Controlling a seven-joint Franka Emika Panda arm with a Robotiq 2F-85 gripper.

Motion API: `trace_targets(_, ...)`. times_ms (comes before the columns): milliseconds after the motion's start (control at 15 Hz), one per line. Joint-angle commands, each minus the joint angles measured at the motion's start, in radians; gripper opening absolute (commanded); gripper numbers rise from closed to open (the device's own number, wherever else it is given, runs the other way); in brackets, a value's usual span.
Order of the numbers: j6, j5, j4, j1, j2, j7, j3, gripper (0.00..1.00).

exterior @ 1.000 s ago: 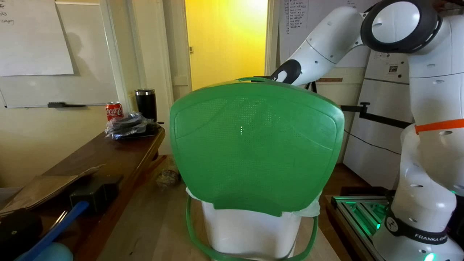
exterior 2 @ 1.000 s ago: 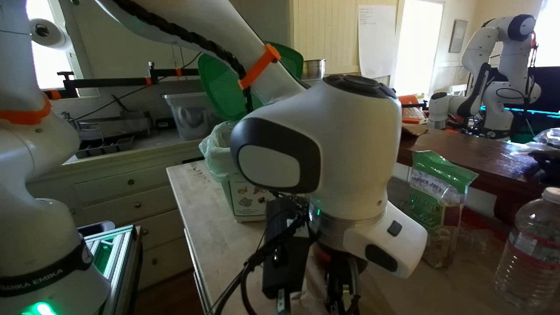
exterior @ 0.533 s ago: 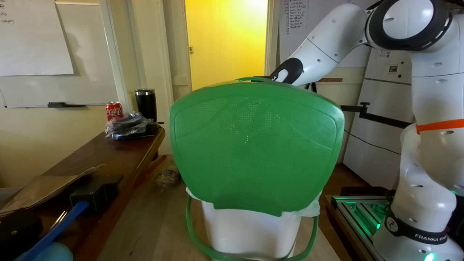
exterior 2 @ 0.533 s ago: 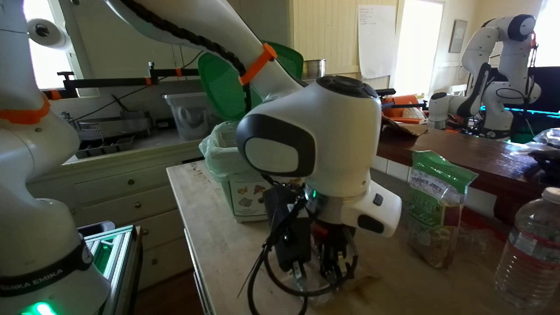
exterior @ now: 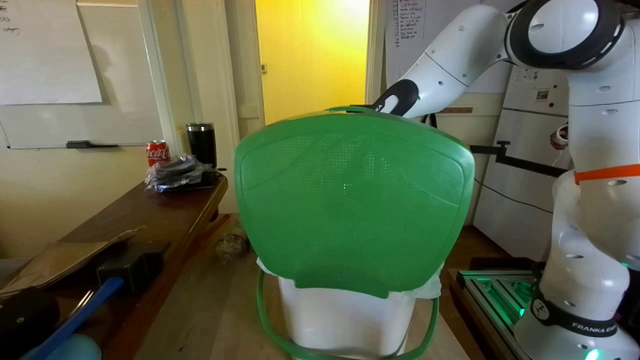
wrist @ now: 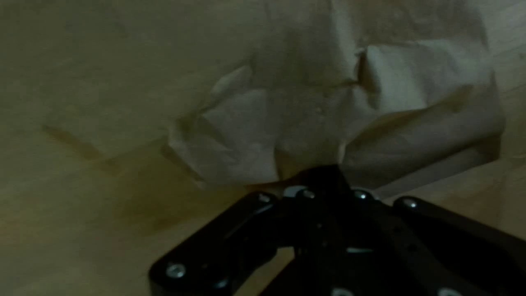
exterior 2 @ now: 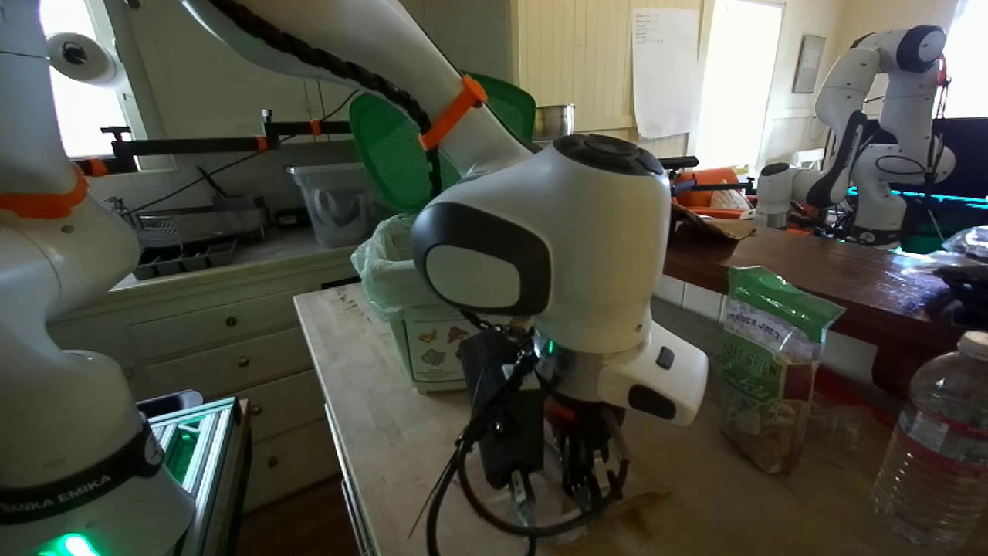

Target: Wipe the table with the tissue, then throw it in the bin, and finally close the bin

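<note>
The tissue (wrist: 312, 119) is a crumpled brownish paper lying against the wooden table (wrist: 61, 246) in the wrist view. My gripper (wrist: 324, 176) is shut on its near edge, with the fingertips dark and close together. In an exterior view the gripper (exterior 2: 594, 471) points down at the table, and the tissue is mostly hidden behind it and its cables. A brown wet smear (wrist: 156, 201) shows beside the tissue. The bin (exterior: 350, 320) stands on the table, also seen behind my arm (exterior 2: 436, 347). Its green lid (exterior: 355, 200) stands open and upright. A pale bag lines the bin.
A green snack bag (exterior 2: 772, 371) and a clear water bottle (exterior 2: 938, 448) stand on the table beside the gripper. A raised dark wooden counter (exterior 2: 803, 259) runs along that side. A hand (exterior: 559, 137) shows behind the arm.
In an exterior view my gripper has moved back from the camera, mostly in the first half second, and slightly left since. A hand has appeared behind the arm. Bin and lid are unmoved.
</note>
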Motion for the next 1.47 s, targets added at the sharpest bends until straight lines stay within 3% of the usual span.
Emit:
trace_targets(0,0.039,-0.017,-0.038,-0.051,0.022,-0.006,-0.068,0.01)
trace_targets(267,0.018,-0.002,-0.031,-0.073,0.027,-0.019,-0.086,0.01)
trace_targets(867,-0.001,0.094,-0.023,-0.003,0.012,-0.095,0.044,0.01)
trace_targets(1400,0.013,0.052,-0.032,-0.03,0.027,-0.052,-0.024,0.01)
